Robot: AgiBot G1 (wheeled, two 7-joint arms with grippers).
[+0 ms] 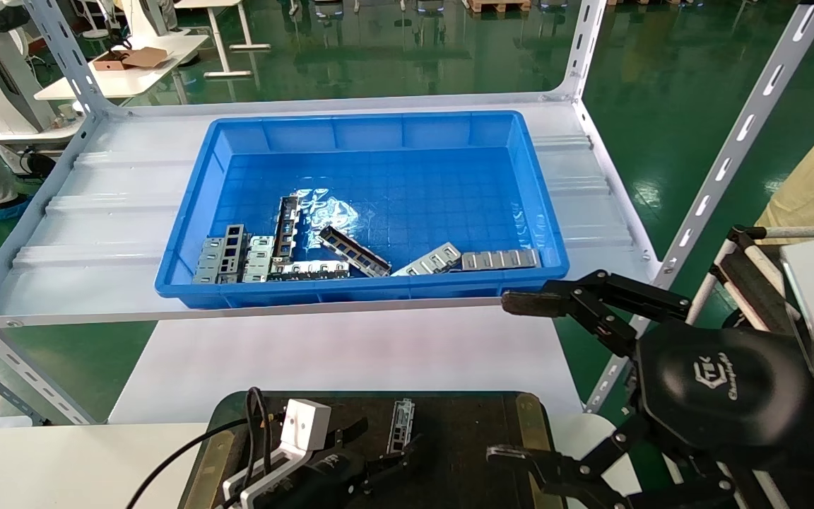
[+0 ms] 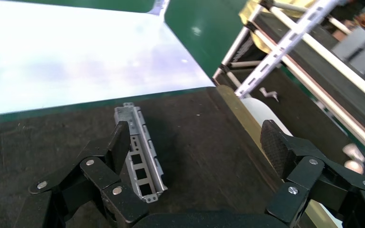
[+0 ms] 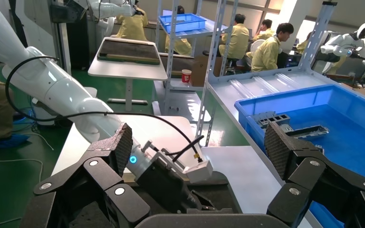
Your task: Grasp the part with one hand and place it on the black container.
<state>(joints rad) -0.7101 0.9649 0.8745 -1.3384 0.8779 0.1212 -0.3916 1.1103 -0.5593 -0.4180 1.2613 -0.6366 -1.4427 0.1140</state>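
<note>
Part (image 1: 401, 425): a narrow silver-grey sheet-metal trough with a row of rectangular slots along its dark inside and a small tabbed end. It lies flat on the black container (image 1: 463, 431), a matte black-brown tray with a rounded corner and a brass-coloured strip along its side. In the left wrist view the part (image 2: 139, 151) sits just beside one finger (image 2: 116, 145) of the left gripper (image 1: 372, 452), inside the spread of the jaws, with its length running away from the wrist; whether that finger touches it cannot be told. The left gripper (image 2: 197, 152) is released, its two pads well apart and nothing clamped between them.

To the right, the right gripper (image 1: 520, 378) hangs with its jaws wide apart and empty; one fingertip is by the front wall of the blue bin (image 1: 379, 290), the other over the container's right edge. Embossed lettering on its black housing (image 1: 721, 378) is only partly legible, something like "CTK".

Beyond both grippers, on the shelf (image 1: 96, 205), the blue bin holds several more silver slotted pieces (image 1: 287, 251), loosely scattered along its near side.
</note>
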